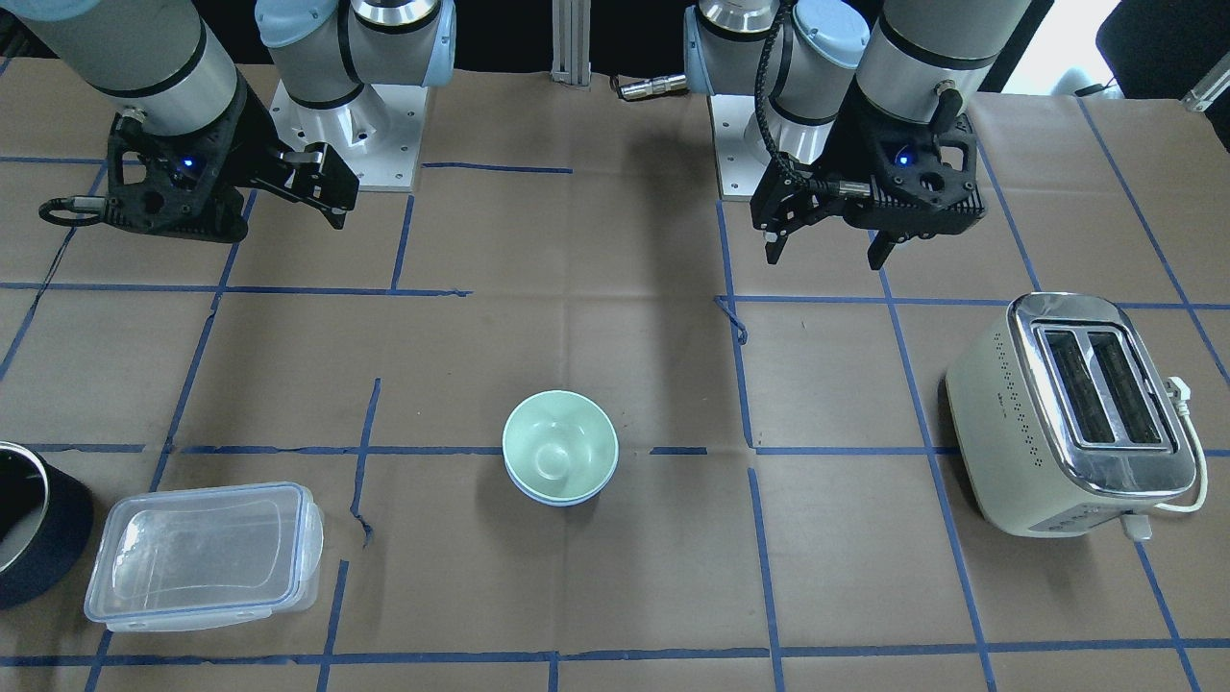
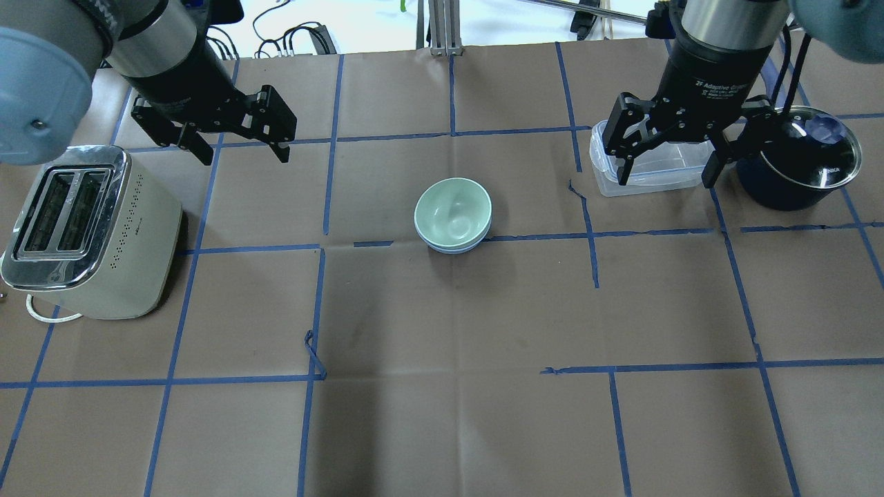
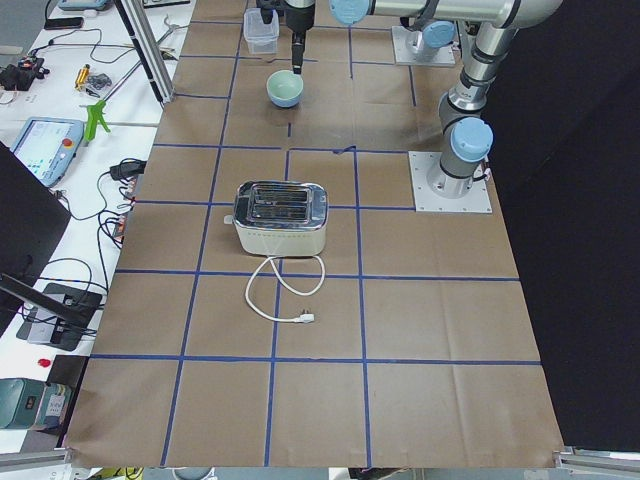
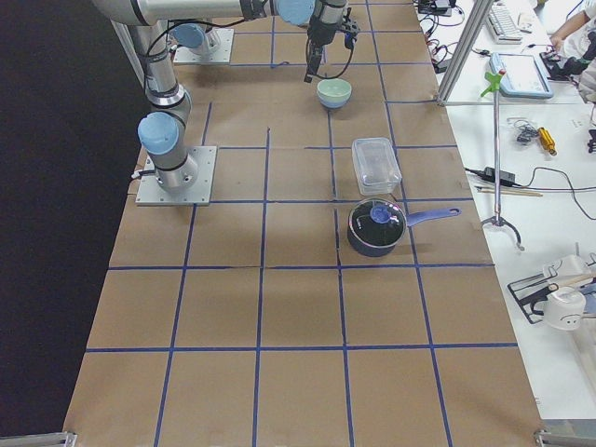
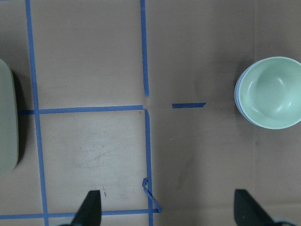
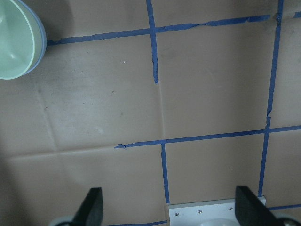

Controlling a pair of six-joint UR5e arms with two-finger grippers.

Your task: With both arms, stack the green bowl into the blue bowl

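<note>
The green bowl (image 2: 452, 210) sits nested inside the blue bowl (image 2: 450, 250) at the middle of the table. Only a thin blue rim shows under it. The stack also shows in the front view, green bowl (image 1: 557, 444) over blue bowl (image 1: 559, 500), and at the right edge of the left wrist view (image 5: 275, 92). My left gripper (image 2: 244, 157) is open and empty, raised well to the left of the bowls. My right gripper (image 2: 664, 181) is open and empty, raised to their right over bare table.
A cream toaster (image 2: 90, 235) with its cord stands at the left. A clear lidded container (image 2: 649, 169) and a dark pot (image 2: 801, 166) stand at the right. Blue tape lines cross the brown table cover.
</note>
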